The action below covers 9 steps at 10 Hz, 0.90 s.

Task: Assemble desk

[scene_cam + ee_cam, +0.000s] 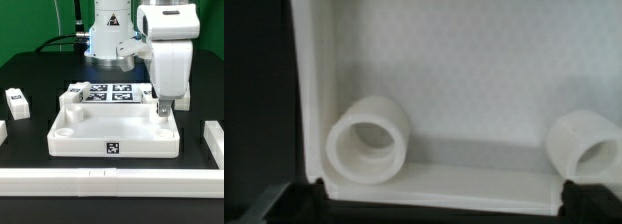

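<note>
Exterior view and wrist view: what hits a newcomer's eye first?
The big white tray-like tabletop sits mid-table, a tag on its near edge, the marker board just behind it. The end effector hangs open over its far corner on the exterior view's right. The wrist view shows two round sockets inside the tray's wall.

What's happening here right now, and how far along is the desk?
The arm's gripper hangs at the far corner of the white tabletop, on the exterior view's right. Its jaws are wide open and hold nothing that shows. The wrist view looks into the tray at two round sockets, both empty. No leg stands in the tabletop yet. A white bar, possibly a leg, lies apart on the exterior view's right. The marker board lies behind the tabletop.
</note>
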Each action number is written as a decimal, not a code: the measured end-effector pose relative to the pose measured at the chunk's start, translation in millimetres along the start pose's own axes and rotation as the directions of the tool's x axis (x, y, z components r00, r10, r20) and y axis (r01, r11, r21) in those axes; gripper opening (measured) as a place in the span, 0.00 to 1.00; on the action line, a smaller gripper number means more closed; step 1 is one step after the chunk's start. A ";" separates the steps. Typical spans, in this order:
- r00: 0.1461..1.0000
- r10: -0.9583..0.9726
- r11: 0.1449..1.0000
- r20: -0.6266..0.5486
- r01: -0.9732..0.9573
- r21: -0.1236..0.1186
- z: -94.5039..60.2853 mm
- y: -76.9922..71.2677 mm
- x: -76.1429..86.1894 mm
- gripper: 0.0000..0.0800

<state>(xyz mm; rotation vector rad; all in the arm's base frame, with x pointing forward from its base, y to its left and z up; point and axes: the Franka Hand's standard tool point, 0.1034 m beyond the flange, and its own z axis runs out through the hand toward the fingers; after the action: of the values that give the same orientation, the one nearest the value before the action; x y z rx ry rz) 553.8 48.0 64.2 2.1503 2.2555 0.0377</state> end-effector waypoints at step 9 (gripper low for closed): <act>0.998 0.056 0.998 -0.008 -0.055 0.038 43.8 -83.0 -51.5 0.81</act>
<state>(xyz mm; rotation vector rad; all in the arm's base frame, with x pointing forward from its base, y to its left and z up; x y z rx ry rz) 475.0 -7.3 17.7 2.2361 2.2191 0.0059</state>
